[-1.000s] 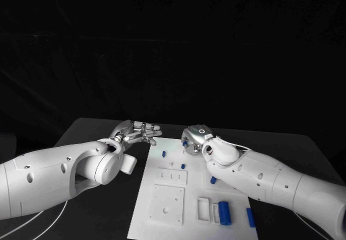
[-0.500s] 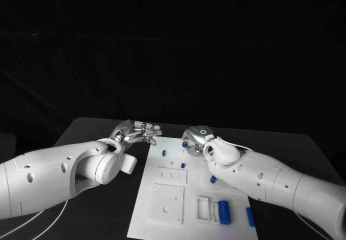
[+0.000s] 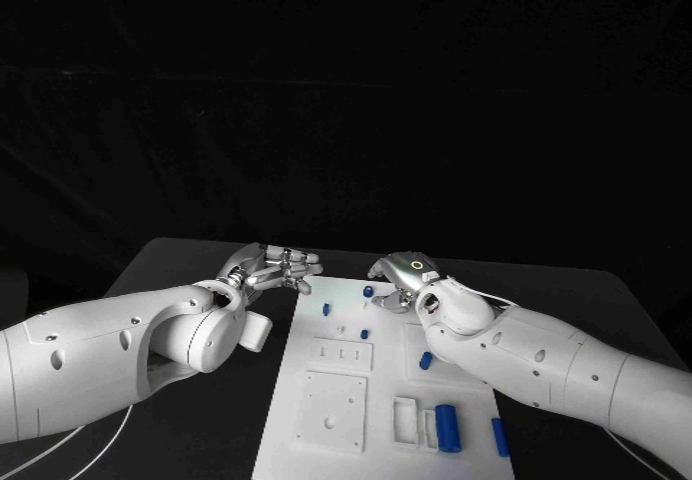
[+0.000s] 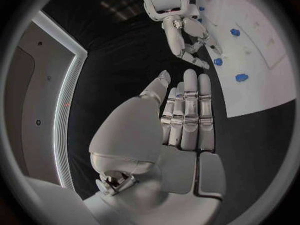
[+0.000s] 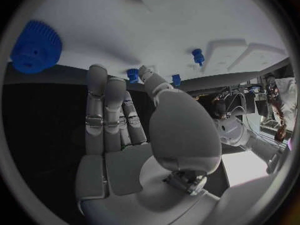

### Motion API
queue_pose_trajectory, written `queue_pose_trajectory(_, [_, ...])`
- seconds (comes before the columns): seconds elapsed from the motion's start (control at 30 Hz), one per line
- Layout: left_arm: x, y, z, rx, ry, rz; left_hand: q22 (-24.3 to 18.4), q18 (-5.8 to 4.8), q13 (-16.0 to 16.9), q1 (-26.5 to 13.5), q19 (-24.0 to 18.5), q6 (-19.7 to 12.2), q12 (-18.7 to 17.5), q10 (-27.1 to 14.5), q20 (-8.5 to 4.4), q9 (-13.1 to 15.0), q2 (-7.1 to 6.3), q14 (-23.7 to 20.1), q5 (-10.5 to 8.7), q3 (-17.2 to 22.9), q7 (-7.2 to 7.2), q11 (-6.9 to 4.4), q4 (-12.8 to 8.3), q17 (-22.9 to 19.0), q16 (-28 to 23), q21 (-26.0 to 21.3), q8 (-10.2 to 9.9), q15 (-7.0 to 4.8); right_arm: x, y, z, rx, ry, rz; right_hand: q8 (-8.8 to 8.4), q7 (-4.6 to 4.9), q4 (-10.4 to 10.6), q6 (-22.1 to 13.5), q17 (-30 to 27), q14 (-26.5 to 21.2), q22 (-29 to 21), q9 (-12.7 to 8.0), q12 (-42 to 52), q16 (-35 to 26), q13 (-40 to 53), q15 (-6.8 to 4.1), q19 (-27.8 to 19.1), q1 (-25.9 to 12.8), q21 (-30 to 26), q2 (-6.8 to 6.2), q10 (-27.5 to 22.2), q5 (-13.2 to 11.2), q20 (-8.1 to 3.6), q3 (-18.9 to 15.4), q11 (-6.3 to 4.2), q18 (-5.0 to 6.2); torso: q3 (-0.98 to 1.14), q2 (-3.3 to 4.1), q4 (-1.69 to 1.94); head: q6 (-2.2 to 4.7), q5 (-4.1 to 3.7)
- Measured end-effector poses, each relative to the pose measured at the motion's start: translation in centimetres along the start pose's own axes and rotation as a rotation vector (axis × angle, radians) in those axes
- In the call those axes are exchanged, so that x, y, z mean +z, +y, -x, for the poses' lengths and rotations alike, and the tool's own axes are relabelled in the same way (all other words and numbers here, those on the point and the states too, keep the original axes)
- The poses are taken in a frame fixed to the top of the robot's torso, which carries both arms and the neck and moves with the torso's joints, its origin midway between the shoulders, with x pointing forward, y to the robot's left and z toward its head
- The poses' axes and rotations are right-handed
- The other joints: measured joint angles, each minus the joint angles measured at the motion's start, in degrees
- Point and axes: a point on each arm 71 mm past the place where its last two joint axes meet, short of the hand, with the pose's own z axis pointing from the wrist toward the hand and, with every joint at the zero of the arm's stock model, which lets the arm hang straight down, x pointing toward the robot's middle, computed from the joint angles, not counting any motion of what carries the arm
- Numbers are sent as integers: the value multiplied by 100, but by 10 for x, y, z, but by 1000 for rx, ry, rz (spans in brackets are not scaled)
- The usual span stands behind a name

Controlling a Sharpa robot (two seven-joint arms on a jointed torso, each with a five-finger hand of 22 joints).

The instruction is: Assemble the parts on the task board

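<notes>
Task board [image 3: 378,400], long axis front-to-back (parts [image 3: 449,427] aligned)

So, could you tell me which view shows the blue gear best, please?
The right wrist view: the gear is large there, teeth plain, lying on the board. I cannot pick it out for certain in the head or left wrist views.

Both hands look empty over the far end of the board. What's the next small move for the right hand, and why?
Probably move the right hand away from the small blue peg standing beside it on the white task board, which it has just let go. Its fingers are open, holding nothing. The left hand hovers open too, off the board's edge.
</notes>
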Motion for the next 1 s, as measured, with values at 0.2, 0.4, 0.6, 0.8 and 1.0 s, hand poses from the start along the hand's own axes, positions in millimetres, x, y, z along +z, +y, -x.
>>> queue_pose_trajectory(0.2, [0,0,1,1,-2,1,4,1,0,0,0,0,0,0,0,0,0,0,0,0,0,0,0,0,0,0,0,0,-15,-20,21,40,-43,-15,0,119,-262,147,3,25,30,0,0,0,7,-130,1,-224,-10,93,771,116,-109,178,-183,1,10,0,-21,25,-76])
queue_pose_trajectory(0.4, [-2,1,5,2,-9,2,14,1,0,0,0,0,0,0,0,0,0,0,0,0,0,0,0,0,0,0,0,0,-31,-54,44,58,-74,-60,0,74,-435,248,141,16,594,10,563,79,402,-427,-11,-267,747,55,2197,542,-407,44,-634,-325,36,-1,-81,19,-140])
queue_pose_trajectory(0.6, [-2,1,6,4,-10,1,20,1,0,0,0,0,0,22,0,0,0,0,0,0,0,-21,0,1,0,0,0,0,-39,-80,54,72,-58,-112,16,66,-353,177,986,-90,1625,13,4629,424,4388,-503,-8,-242,1925,138,778,772,-507,-882,-660,-526,61,-1,-130,35,-160])
queue_pose_trajectory(0.8, [-2,1,6,5,-10,1,20,1,0,0,0,0,0,22,0,0,0,0,0,0,0,-21,0,1,0,1,0,0,-41,-95,48,100,22,-159,16,92,-186,41,2200,-49,2191,13,6125,756,6030,-460,7,-246,2586,171,1114,888,-461,-1078,-600,-526,72,10,-136,28,-197])
queue_pose_trajectory(1.0, [-1,1,7,7,-11,1,20,1,0,0,0,0,0,22,0,0,0,0,0,0,0,-21,0,1,0,1,0,0,-40,-101,41,121,90,-185,16,106,-78,13,2669,-9,2200,13,6461,799,6435,-420,1,-224,2674,194,1291,888,-452,-1113,-585,-526,81,16,-137,21,-224])
